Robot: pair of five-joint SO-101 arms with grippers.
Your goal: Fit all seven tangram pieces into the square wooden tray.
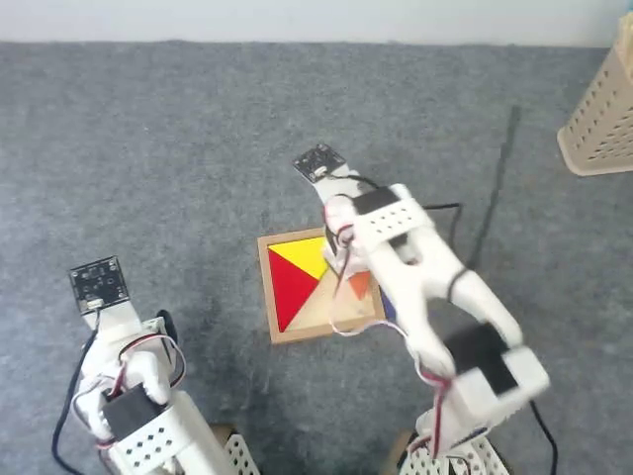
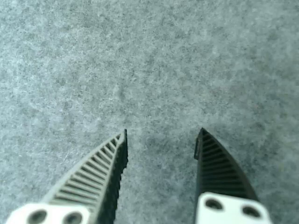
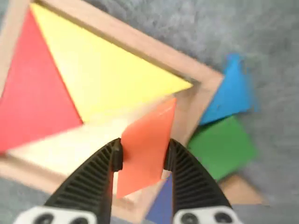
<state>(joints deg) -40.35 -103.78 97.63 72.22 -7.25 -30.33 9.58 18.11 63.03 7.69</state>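
1 orange piece (image 3: 145, 140) hangs pinched in right gripper (image 3: 143, 145) over tray (image 3: 205, 84); left gripper (image 2: 163, 131) gapes above carpet (image 2: 140, 56).

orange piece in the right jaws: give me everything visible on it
The orange piece is a flat, matte, slanted four-sided tile that looks like painted wood. The right gripper is shut on it, jaws on its two long edges. It is over a bare corner of the wooden tray, upper tip beside the yellow triangle. Whether it touches the floor is unclear.
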